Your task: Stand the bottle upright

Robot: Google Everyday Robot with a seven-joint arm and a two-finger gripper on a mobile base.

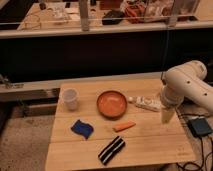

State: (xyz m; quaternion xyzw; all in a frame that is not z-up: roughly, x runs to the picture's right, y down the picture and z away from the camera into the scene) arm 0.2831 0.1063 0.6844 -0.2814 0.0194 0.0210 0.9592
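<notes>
Plainly on its side, right of the frame's centre: the bottle (145, 103), slim and white, cap end pointing left, body running roughly left to right across the wooden counter (150, 145). Not upright. Just right of the orange bowl (111, 104), with the cap end close to the bowl's rim; touching or apart, cannot tell.

Just right of the bottle's base end, pointing down toward the counter: the pincer (167, 116), at the tip of the white arm (186, 84) reaching in from the right edge of the frame. Wide or narrow, cannot tell. Contact with the bottle, likewise impossible to judge.

Elsewhere on the counter:
- Left of the bowl and apart from it, a white cup (70, 98), upright with its mouth up.
- Below the cup, toward the lower left, a blue sponge (81, 128).
- Below the bowl, slightly right, a small orange strip (124, 126), lying flat and tilted.
- Near the bottom edge, just below the middle, a black-and-white striped item (111, 150), lying at a slant.

Off the counter, at the right edge of the frame: a dark flat box (200, 126) with cables beside it. Across the upper part of the frame, a dark wall behind the counter.
</notes>
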